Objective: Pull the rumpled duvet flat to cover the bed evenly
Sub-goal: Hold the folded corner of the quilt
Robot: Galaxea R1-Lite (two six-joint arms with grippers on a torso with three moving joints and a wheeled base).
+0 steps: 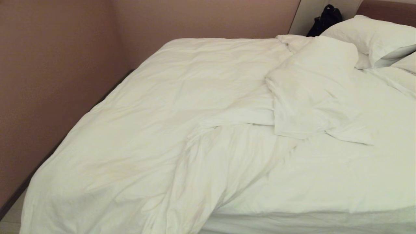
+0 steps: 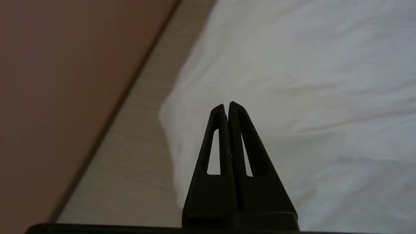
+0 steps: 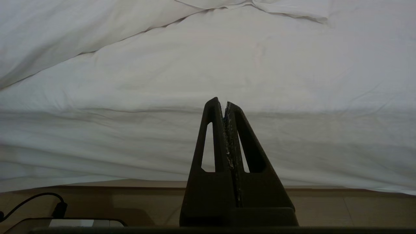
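Item: bed-making, opening step, nothing yet grasped. The duvet lay rumpled across the bed, bunched toward the wall side and hanging over the near left corner, with one part folded back on itself in a thick flap near the pillows; to the right of it the flat sheet lay bare down to the front edge. A dark bag stood beyond the head end. Neither arm showed in the head view. The left gripper hung above the duvet's corner where it drooped toward the floor beside the wall, fingers pressed together on nothing. The right gripper sat low, facing the bed's front side, fingers likewise closed and empty. Judgement: the left arm was at the approach stage. The next move would call for parting those fingers, pinching the duvet at an edge or corner, and drawing it toward the bare side; the folded flap would also need turning out.
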